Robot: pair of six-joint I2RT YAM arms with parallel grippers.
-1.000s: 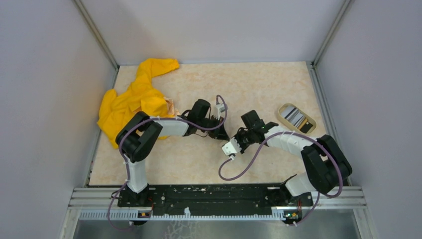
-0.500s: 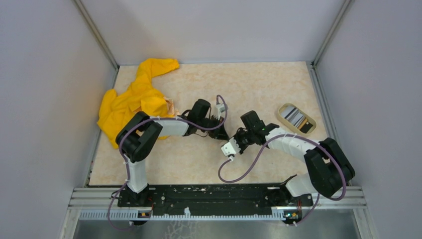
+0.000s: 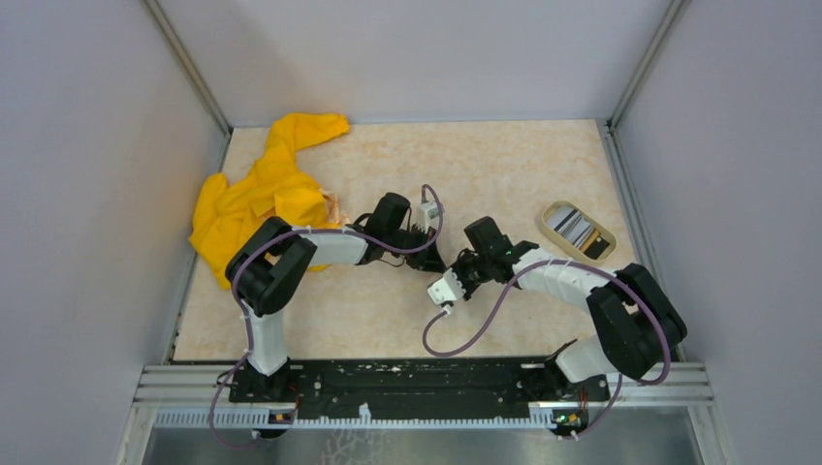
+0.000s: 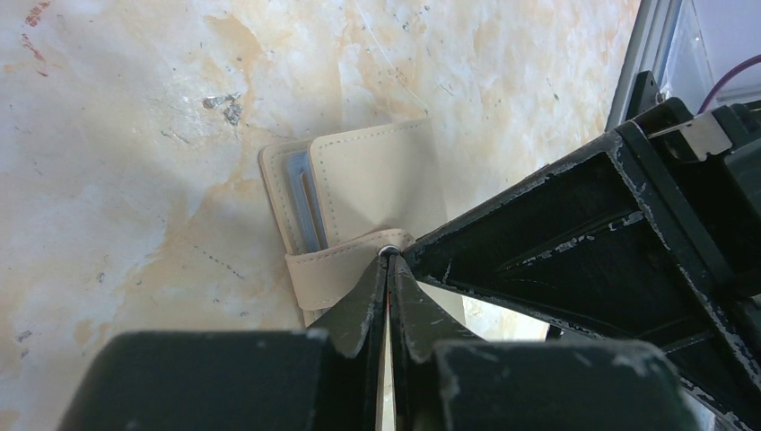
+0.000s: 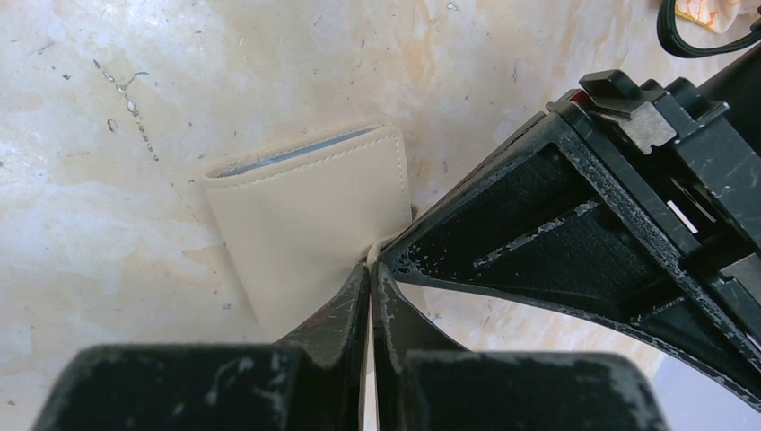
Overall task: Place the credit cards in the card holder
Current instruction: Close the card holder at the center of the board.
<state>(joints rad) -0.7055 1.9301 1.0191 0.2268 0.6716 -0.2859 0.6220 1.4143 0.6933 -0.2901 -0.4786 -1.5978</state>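
Left gripper point(image 4: 388, 258) and right gripper point(image 5: 371, 254) each clamp card holder point(image 4: 372, 180) edges; uneven pull risks thin flap slipping free.

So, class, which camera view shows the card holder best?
The left wrist view: there the card holder shows its tan flap, strap and blue-grey slots. The right wrist view shows only its tan outside and a thin grey edge. In the top view I cannot make it out.

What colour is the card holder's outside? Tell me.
The card holder is plain cream-beige; the right wrist view shows it best.
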